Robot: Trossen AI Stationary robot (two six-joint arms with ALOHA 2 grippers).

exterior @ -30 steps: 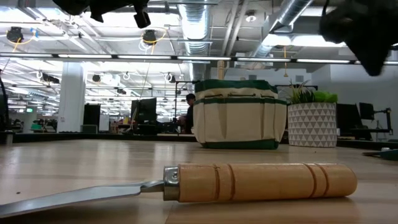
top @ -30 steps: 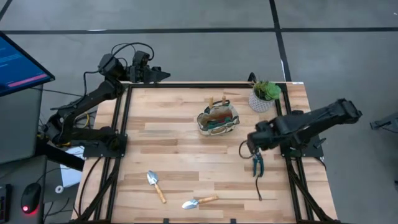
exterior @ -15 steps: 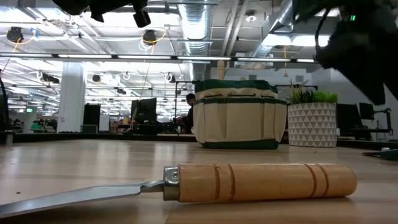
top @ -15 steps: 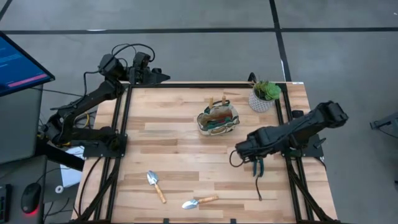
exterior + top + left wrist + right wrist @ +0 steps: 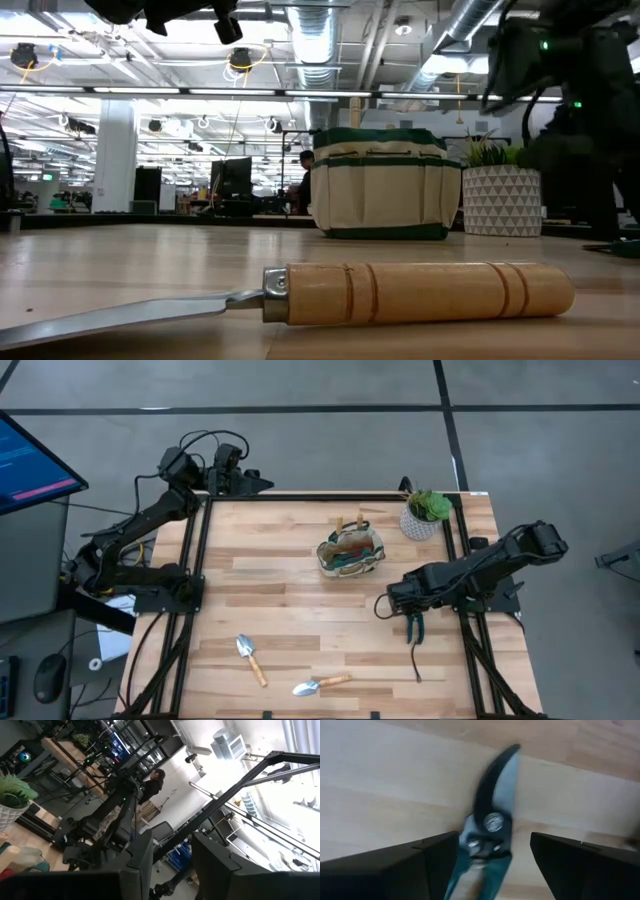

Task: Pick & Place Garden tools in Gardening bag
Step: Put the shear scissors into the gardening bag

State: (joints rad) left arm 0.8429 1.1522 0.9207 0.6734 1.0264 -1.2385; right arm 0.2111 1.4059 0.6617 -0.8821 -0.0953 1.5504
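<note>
We see two matte black jointed arms, the left arm [image 5: 135, 530] with looping black cables near its wrist, the right arm [image 5: 480, 568] showing small green lights and flat dark fingers [image 5: 385, 867].

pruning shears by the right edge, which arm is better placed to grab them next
Right. The right gripper sits directly over the pruning shears, open fingers on both sides of them on the table. The left gripper waits beyond the table's far left corner.
</note>
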